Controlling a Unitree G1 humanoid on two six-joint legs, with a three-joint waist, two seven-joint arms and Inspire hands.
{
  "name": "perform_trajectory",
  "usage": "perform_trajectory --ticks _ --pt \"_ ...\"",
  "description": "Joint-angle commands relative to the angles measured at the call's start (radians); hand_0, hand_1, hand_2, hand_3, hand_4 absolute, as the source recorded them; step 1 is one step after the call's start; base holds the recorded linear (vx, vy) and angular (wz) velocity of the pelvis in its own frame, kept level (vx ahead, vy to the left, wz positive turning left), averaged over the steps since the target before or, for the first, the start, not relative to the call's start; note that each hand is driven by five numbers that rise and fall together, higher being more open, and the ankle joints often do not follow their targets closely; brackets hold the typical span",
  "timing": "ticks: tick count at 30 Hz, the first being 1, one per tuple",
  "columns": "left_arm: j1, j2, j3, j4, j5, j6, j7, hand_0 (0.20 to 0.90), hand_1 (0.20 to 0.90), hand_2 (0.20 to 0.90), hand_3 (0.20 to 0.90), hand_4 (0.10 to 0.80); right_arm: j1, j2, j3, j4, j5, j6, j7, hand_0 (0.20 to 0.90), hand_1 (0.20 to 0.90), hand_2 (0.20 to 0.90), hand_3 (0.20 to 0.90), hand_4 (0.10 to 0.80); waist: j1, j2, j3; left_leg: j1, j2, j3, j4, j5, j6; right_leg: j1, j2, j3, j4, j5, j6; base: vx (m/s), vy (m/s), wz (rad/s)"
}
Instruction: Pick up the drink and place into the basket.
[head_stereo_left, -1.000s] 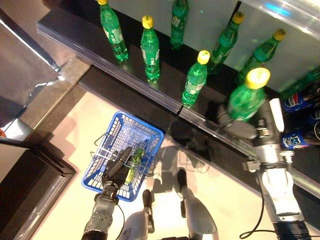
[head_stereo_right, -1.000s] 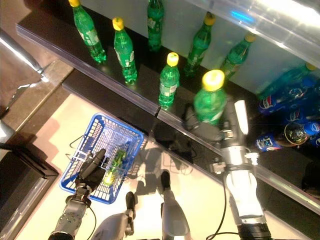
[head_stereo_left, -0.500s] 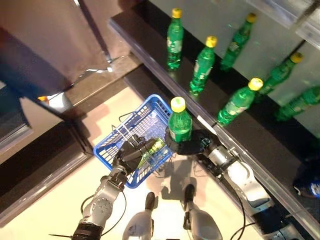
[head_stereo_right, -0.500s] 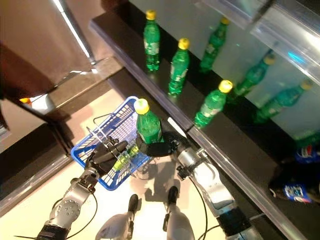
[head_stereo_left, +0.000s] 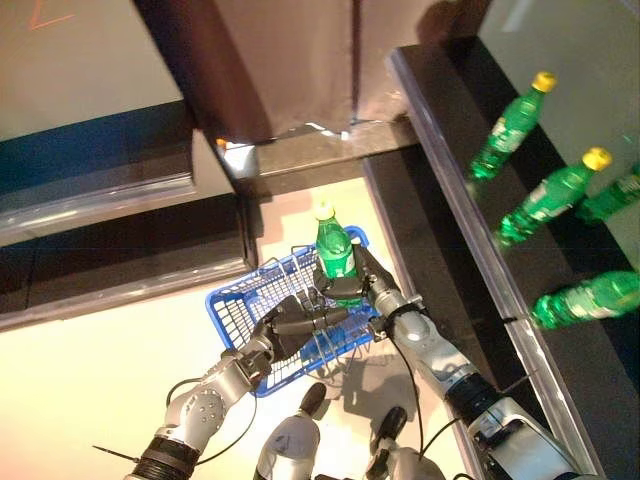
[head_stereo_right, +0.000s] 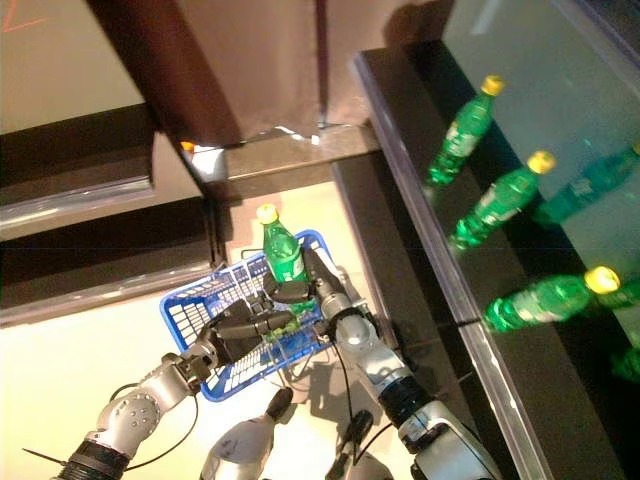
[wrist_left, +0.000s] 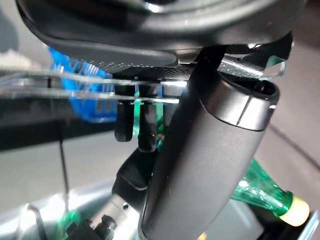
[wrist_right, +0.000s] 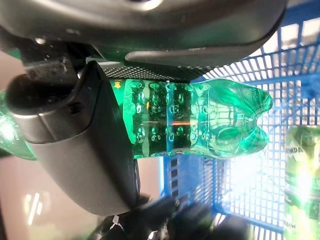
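My right hand (head_stereo_left: 366, 284) is shut on a green bottle with a yellow cap (head_stereo_left: 335, 252) and holds it upright over the blue basket (head_stereo_left: 237, 309). In the right wrist view the bottle's lower end (wrist_right: 200, 120) hangs above the basket's mesh (wrist_right: 260, 80). My left hand (head_stereo_left: 293, 326) is shut on the basket's thin wire handles (wrist_left: 75, 84) and holds the basket up in front. A green can (wrist_right: 300, 170) lies inside the basket.
Green bottles with yellow caps (head_stereo_left: 548, 197) stand on a dark shelf (head_stereo_left: 440, 150) at the right. A dark low ledge (head_stereo_left: 120, 270) runs along the left, with a brown panel (head_stereo_left: 280, 60) behind it.
The camera has swung left, so the whole scene has shifted. My right hand has carried the bottle from beside the shelf to over the basket.
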Motion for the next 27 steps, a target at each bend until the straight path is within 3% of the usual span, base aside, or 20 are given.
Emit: perform_trajectory --ticks 1,8,15,21,22,23,27 --pt "-0.149 -0.138 -0.125 -0.315 -0.070 -0.065 -0.218 0.300 0.300 0.300 0.200 0.100 -0.111 0.170 0.067 0.148 0.016 -0.104 -0.073 0.300 0.300 0.300 0.200 0.100 0.042 0.001 -0.272 -0.010 -0.067 0.099 -0.038 0.017 0.076 0.028 -0.009 0.021 0.072 -0.075 0.003 0.063 0.023 0.38" --pt "-0.177 -0.160 -0.126 -0.359 -0.048 -0.084 -0.197 0.300 0.300 0.300 0.200 0.100 -0.134 0.210 0.042 0.392 -0.047 -0.067 -0.112 0.300 0.300 0.300 0.200 0.100 0.083 0.008 -0.278 -0.018 -0.082 0.056 -0.043 0.022 0.086 0.031 -0.022 0.003 0.071 -0.069 0.015 0.034 0.023 0.28" --pt "-0.183 -0.154 -0.120 -0.385 -0.067 -0.091 -0.206 0.300 0.300 0.300 0.200 0.100 -0.134 0.197 0.027 0.511 -0.119 -0.039 -0.104 0.300 0.300 0.300 0.200 0.100 0.093 0.017 -0.282 -0.029 -0.088 0.046 -0.049 0.027 0.094 0.021 -0.033 0.006 0.068 -0.059 0.028 0.011 0.026 0.03" --pt "-0.187 -0.153 -0.124 -0.393 -0.065 -0.097 -0.217 0.300 0.300 0.300 0.200 0.100 -0.132 0.182 0.031 0.555 -0.168 0.042 -0.098 0.300 0.300 0.300 0.200 0.100 0.095 0.017 -0.285 -0.030 -0.089 0.046 -0.053 0.028 0.097 0.017 -0.040 0.010 0.066 -0.051 0.038 0.008 0.005 0.05" --pt "-0.186 -0.153 -0.127 -0.393 -0.063 -0.099 -0.216 0.300 0.300 0.300 0.200 0.100 -0.131 0.181 0.029 0.560 -0.161 0.044 -0.105 0.373 0.373 0.373 0.285 0.185 0.095 0.015 -0.286 -0.029 -0.089 0.047 -0.054 0.028 0.098 0.018 -0.041 0.011 0.064 -0.049 0.039 0.000 0.000 0.00" --pt "-0.189 -0.153 -0.130 -0.393 -0.068 -0.100 -0.211 0.300 0.300 0.300 0.200 0.100 -0.133 0.182 0.025 0.562 -0.160 0.045 -0.113 0.900 0.900 0.900 0.900 0.800 0.094 0.015 -0.286 -0.028 -0.089 0.048 -0.054 0.028 0.098 0.019 -0.041 0.011 0.063 -0.047 0.040 0.000 0.000 0.00" --pt "-0.191 -0.158 -0.131 -0.392 -0.069 -0.097 -0.194 0.300 0.300 0.300 0.200 0.100 -0.142 0.191 0.011 0.556 -0.145 0.033 -0.138 0.900 0.900 0.900 0.900 0.800 0.090 0.014 -0.287 -0.023 -0.089 0.052 -0.054 0.027 0.100 0.021 -0.041 0.019 0.059 -0.043 0.040 0.000 0.000 0.00"
